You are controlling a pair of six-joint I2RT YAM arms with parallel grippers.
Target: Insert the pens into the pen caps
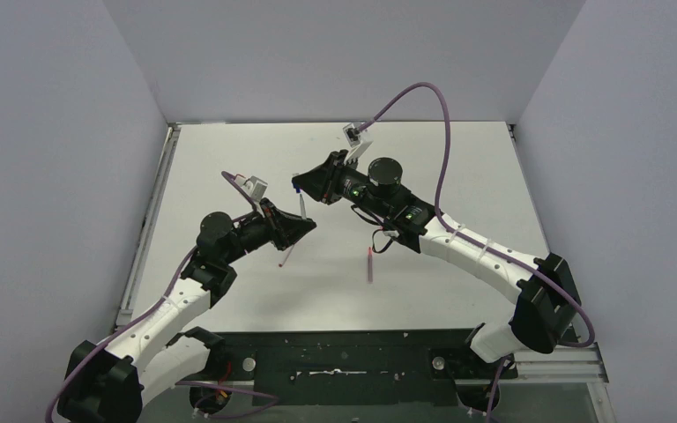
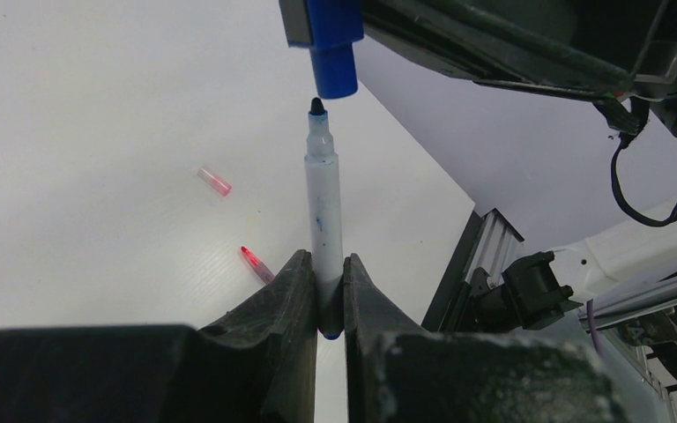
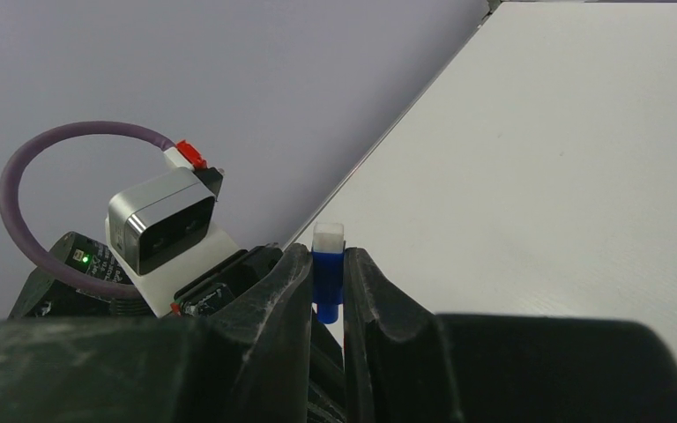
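The left jaws clamped the pen [image 2: 323, 220], tip just short of the blue cap [image 2: 335, 63] pinched between the right jaws.

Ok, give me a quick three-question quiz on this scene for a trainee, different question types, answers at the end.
1. True or false: the blue cap held in the right fingers is already seated on the white-barrelled pen.
2. What do the left fingers grip? A) a red cap B) the white-barrelled pen C) nothing
3. Fill in: the loose cap lying on the table in the left wrist view is coloured ____.

Key: 1 false, a gap shows between the pen's tip and the cap's mouth. 2 B. 3 pink.
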